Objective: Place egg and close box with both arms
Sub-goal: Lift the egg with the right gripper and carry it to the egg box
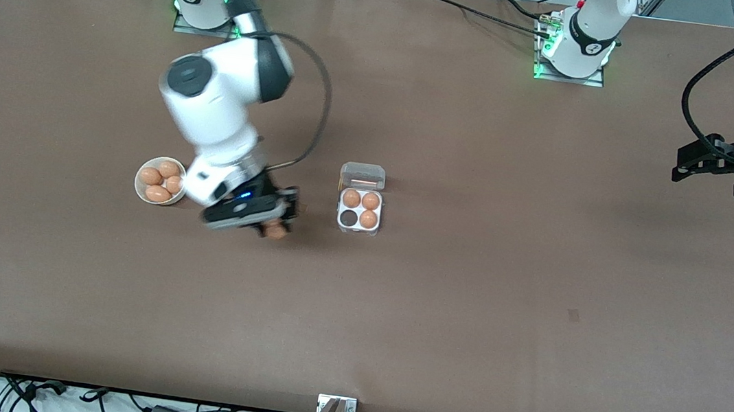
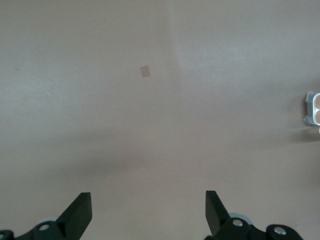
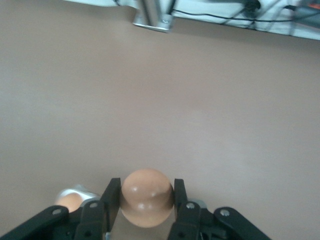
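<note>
My right gripper (image 1: pixel 274 223) is shut on an orange-brown egg (image 1: pixel 277 230), up over the table between the bowl and the box. In the right wrist view the egg (image 3: pixel 147 196) sits squeezed between both black fingers (image 3: pixel 111 199). The box (image 1: pixel 357 227) lies near the table's middle with its clear lid (image 1: pixel 363 176) folded open toward the robots' bases. Three of its cells hold eggs, and the cell (image 1: pixel 347 217) nearer to the front camera on the right arm's side is dark and bare. My left gripper (image 1: pixel 693 162) waits open over the left arm's end of the table, its fingers (image 2: pixel 80 215) wide apart.
A round white bowl (image 1: pixel 139 181) with several eggs stands beside the right gripper, toward the right arm's end. One edge of the box (image 2: pixel 311 109) shows in the left wrist view. A metal bracket (image 1: pixel 336 406) sits at the table's front edge.
</note>
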Available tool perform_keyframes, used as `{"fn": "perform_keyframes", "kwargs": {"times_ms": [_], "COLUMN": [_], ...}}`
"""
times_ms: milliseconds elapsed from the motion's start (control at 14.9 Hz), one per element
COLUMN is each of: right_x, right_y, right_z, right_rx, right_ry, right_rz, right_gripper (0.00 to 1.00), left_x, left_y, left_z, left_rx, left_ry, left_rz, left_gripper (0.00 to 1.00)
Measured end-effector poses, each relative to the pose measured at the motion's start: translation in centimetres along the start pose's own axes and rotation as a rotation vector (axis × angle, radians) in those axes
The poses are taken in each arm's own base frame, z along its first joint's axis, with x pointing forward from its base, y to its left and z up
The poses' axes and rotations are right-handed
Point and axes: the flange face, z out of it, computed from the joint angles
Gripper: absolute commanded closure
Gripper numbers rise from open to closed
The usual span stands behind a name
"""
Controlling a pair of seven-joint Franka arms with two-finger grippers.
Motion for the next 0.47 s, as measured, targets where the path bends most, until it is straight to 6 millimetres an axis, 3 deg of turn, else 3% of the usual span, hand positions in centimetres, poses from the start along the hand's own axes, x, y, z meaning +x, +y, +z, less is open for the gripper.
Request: {"fn": "perform_keyframes", "kwargs": {"times_ms": [134,469], "right_x": [-2.0,-6.3], "right_y": [-2.1,-4.4], "right_z": [1.3,6.8], "right_rx": [0.020,0.050], "right_ry": [0.059,0.129], "right_rz": [-0.019,-0.070], "right_gripper": [0.73,0.73], "left_x": [0.0,0.0], "left_y": [0.0,0.0], "left_z": [0.0,0.0], "left_rx": [0.000,0.000], "left_ry": [0.000,0.000], "left_rz": [0.000,0.000], "left_gripper": [0.00,0.00]}}
